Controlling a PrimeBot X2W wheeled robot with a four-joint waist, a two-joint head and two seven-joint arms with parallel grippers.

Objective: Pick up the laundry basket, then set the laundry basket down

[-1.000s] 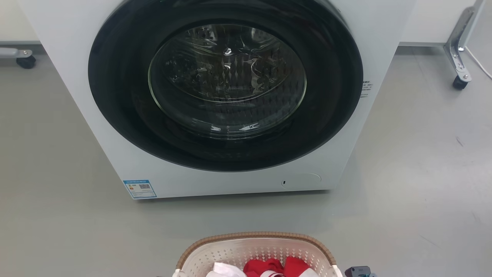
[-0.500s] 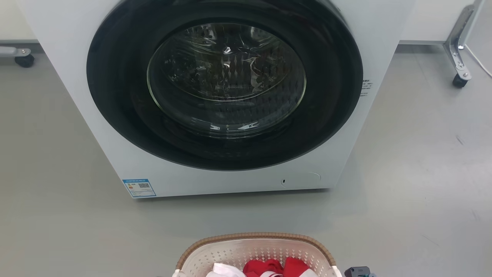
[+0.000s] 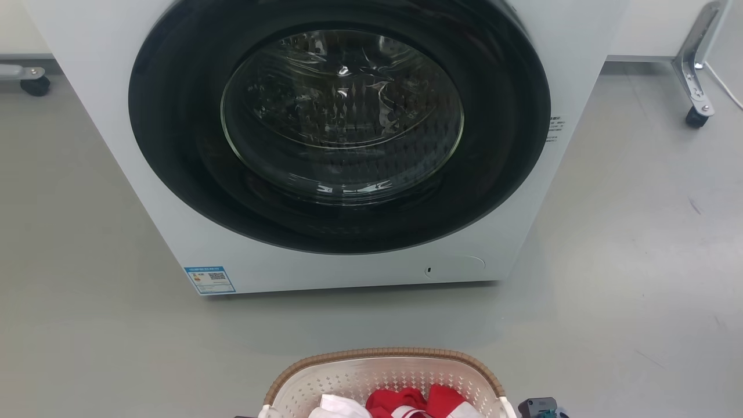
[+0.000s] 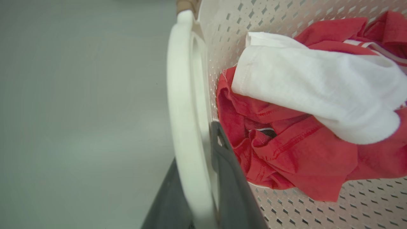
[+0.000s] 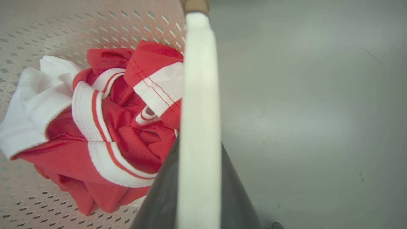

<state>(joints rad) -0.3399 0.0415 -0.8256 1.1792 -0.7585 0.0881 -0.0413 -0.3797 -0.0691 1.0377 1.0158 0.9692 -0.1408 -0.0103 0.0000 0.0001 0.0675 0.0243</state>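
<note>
Grey floor spreading smooth around white washing machine, dark round door facing me. Castered frame leg standing far right. Bare floor lying open between machine front and laundry basket, wide on both sides. Basket showing nearest me, holding red and white clothes. My left end effector pinching its left handle; my right end effector pinching right handle.

The left end effector, rising from the bottom centre of its wrist frame, had its two dark fingers clamped either side of the left handle of the laundry basket, and the right end effector clamped the right handle likewise.
</note>
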